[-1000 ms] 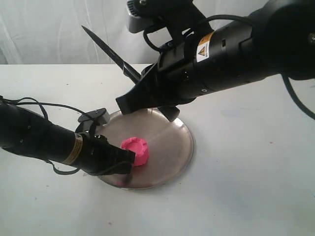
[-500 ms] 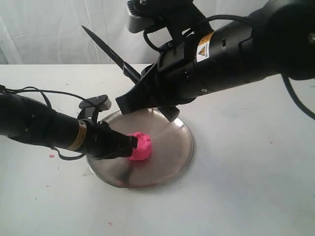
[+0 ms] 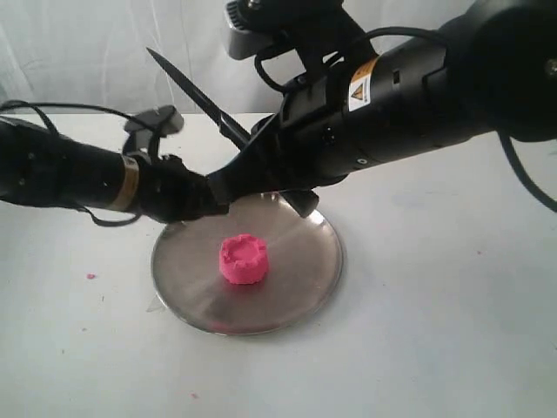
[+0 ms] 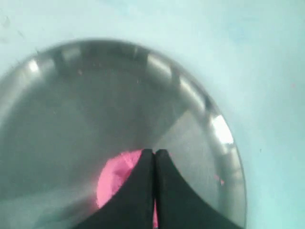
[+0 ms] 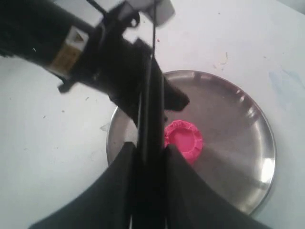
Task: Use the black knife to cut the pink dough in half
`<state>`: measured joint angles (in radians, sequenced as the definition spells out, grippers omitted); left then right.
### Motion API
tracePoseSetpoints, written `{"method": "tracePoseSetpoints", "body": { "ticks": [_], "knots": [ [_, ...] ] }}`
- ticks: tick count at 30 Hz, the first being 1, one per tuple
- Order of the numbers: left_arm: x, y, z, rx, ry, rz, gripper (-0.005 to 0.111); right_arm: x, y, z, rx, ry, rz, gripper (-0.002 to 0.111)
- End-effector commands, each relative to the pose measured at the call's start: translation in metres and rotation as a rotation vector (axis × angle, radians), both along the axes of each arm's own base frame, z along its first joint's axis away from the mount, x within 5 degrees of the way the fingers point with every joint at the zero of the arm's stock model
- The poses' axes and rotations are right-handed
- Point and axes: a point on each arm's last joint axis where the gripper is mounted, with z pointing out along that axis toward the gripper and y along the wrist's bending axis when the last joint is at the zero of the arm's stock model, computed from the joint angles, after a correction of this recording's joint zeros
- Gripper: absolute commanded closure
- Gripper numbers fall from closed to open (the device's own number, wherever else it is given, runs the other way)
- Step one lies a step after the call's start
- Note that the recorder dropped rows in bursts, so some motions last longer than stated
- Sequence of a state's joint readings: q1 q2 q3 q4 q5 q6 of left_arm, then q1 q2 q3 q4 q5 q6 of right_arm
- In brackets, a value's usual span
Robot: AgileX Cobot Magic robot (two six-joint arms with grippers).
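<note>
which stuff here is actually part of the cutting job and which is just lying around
Part of the job:
- dough, whole, on the plate
- knife, held in the right gripper
- plate under the dough
- left gripper, shut, holding nothing

Just lying about:
- pink crumbs on the table

Black knife (image 3: 196,99) handle buried in right pincer (image 5: 151,152); pink dough (image 4: 116,174) in plain view, sharp.

pink dough (image 3: 243,259) — whole round puck, dimpled top, on plate | black knife (image 3: 196,93) — raised, tip slanting up
</note>
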<state>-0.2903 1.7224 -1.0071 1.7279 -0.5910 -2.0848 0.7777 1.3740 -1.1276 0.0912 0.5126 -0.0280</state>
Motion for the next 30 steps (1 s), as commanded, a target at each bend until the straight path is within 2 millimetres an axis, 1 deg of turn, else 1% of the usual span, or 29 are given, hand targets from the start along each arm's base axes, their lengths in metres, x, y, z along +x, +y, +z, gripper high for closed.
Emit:
{"method": "tracePoseSetpoints", "body": {
  "ticks": [1,4,7,9,10,11,12,13,16,18,21,25,30],
  "knots": [
    [-0.005,0.033,0.048,-0.035,-0.128,0.074,0.107,0.001,-0.008,-0.002,-0.068,0.006,-0.015,0.108],
    [-0.013,0.053,0.068,-0.053,-0.179,0.117,0.107,0.000,-0.012,-0.011,-0.161,0.056,-0.026,0.108],
    [-0.020,0.070,0.076,-0.058,-0.203,0.157,0.107,0.000,-0.014,-0.020,-0.225,0.111,-0.025,0.108],
    [-0.025,0.072,0.071,-0.064,-0.185,0.148,0.107,0.002,-0.011,-0.028,-0.253,0.139,-0.024,0.108],
    [-0.028,0.072,0.063,-0.062,-0.158,0.144,0.107,0.005,-0.008,-0.035,-0.269,0.156,-0.023,0.108],
    [-0.029,0.073,0.061,-0.056,-0.152,0.149,0.107,0.007,-0.007,-0.039,-0.281,0.167,-0.022,0.108],
    [-0.030,0.073,0.057,-0.050,-0.142,0.153,0.107,0.010,-0.004,-0.048,-0.302,0.188,-0.021,0.108],
    [-0.030,0.074,0.056,-0.048,-0.140,0.155,0.107,0.011,-0.003,-0.052,-0.310,0.196,-0.020,0.108],
    [-0.030,0.073,0.056,-0.050,-0.140,0.152,0.107,0.019,0.005,-0.073,-0.356,0.239,-0.014,0.108],
    [-0.030,0.073,0.056,-0.035,-0.152,0.142,0.107,0.023,0.009,-0.083,-0.362,0.246,-0.013,0.108],
    [-0.030,0.074,0.055,-0.032,-0.149,0.147,0.107,0.028,0.014,-0.089,-0.347,0.231,-0.012,0.108],
    [-0.023,0.071,0.036,-0.038,-0.081,0.125,0.107,0.033,0.018,-0.106,-0.378,0.257,-0.009,0.108],
    [-0.017,0.068,0.015,-0.045,-0.011,0.097,0.107,0.038,0.020,-0.114,-0.413,0.229,-0.002,0.108]
  ]
}}
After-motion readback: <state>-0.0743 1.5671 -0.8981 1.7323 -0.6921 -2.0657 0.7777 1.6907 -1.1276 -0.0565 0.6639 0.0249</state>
